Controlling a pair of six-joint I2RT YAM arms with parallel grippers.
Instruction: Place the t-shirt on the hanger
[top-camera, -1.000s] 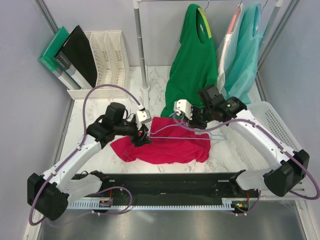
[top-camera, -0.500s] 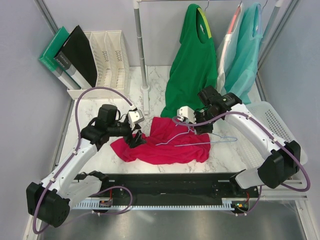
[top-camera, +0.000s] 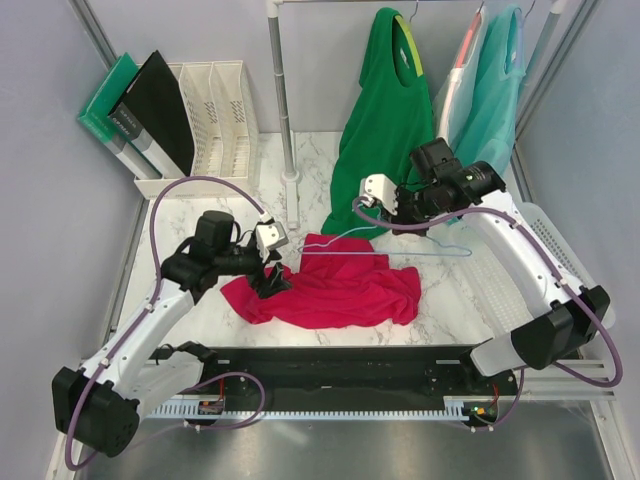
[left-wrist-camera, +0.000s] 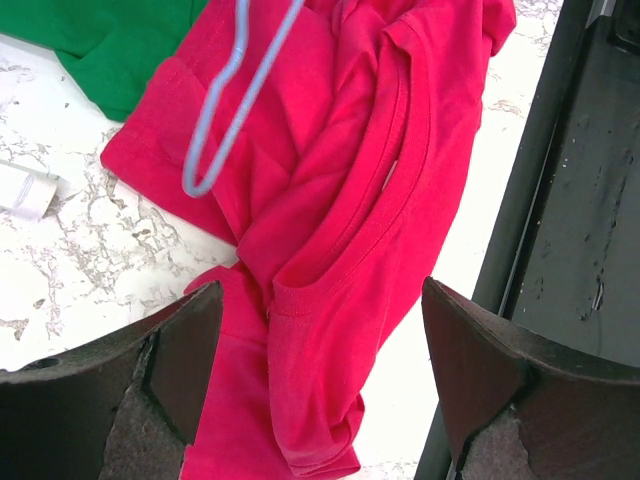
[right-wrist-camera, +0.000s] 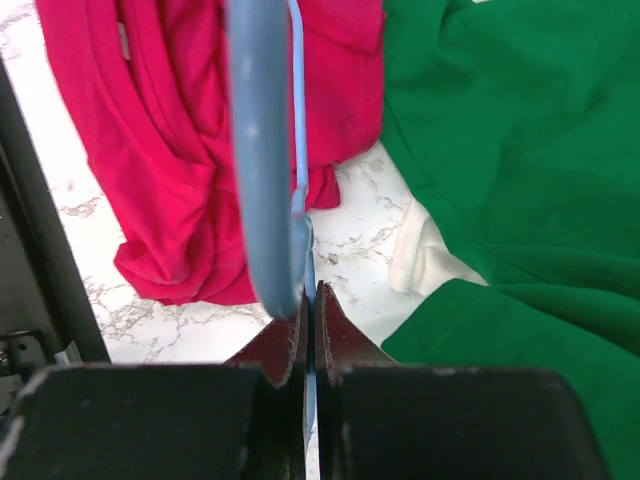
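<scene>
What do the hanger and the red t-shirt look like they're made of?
The hanger: thin light-blue wire with a smooth, even-coloured surface, probably coated metal, though plastic can't be ruled out. The t-shirt: soft matte knit fabric, likely cotton or a blend. It lies in limp folds and bunches, with a ribbed collar and stitched hems.

Top external: fixed, high behind the arm bases, facing down and forward across the whole table.
Left wrist: close, looking down between its fingers.
Right wrist: very close, sighting along its fingers.
Shared by all three: the t-shirt and the hanger over it, mid-table.
</scene>
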